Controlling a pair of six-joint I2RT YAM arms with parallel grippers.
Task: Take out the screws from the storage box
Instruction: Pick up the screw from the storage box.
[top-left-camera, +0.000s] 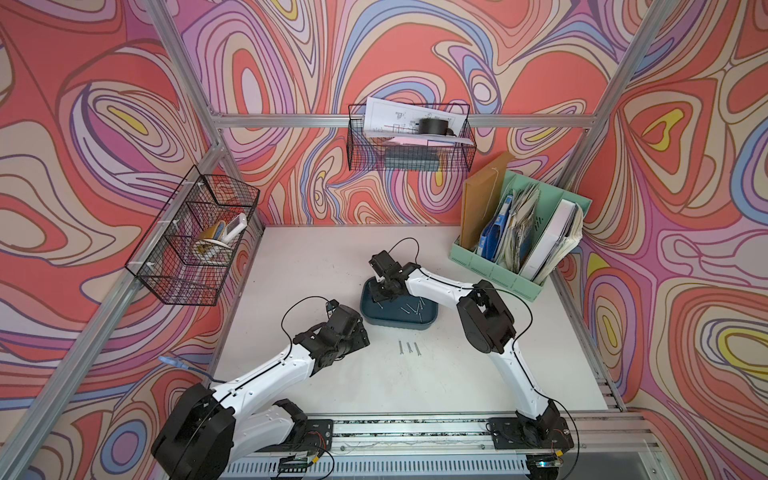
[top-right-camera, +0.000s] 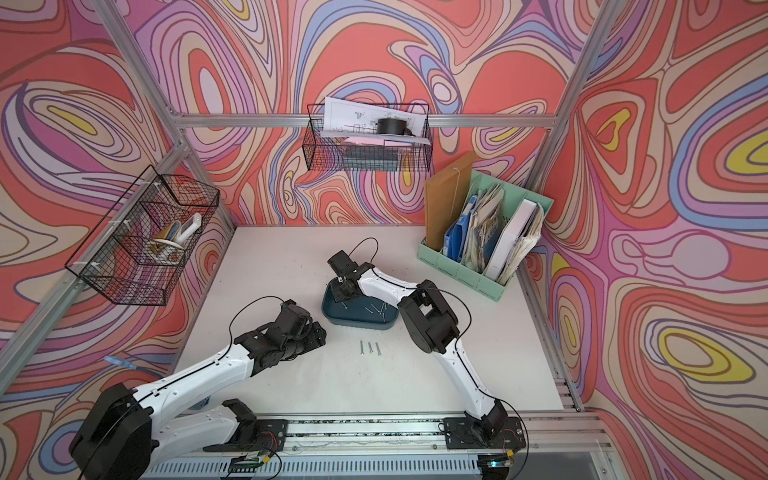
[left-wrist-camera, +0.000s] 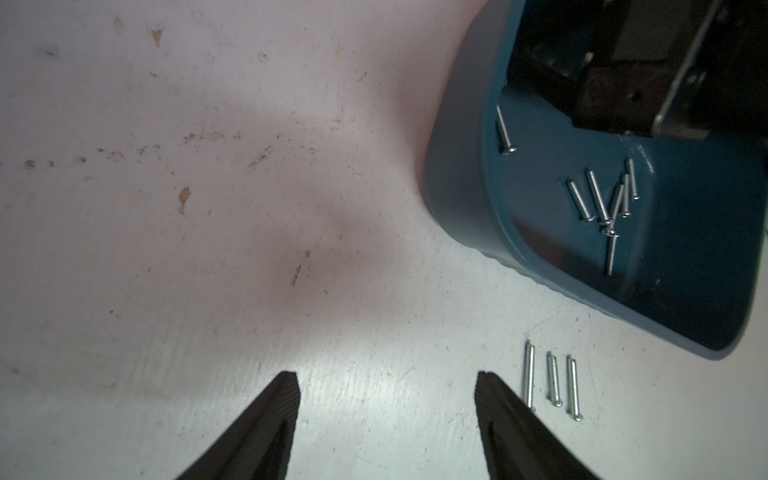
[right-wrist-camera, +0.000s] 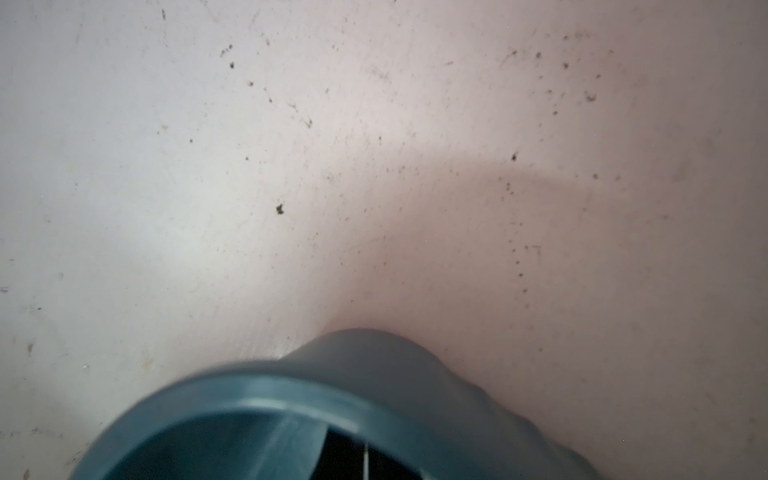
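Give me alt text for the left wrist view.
Open left gripper over the table, three screws lying beside one fingertip. Beyond them, the box holds several more screws.

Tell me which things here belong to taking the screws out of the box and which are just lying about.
Job in hand: storage box; screws inside it; three screws already out on the table; right gripper, shut inside the box; left gripper, open.
Lying about: mint-green file organiser; wire basket on the side wall; wire basket on the back wall.
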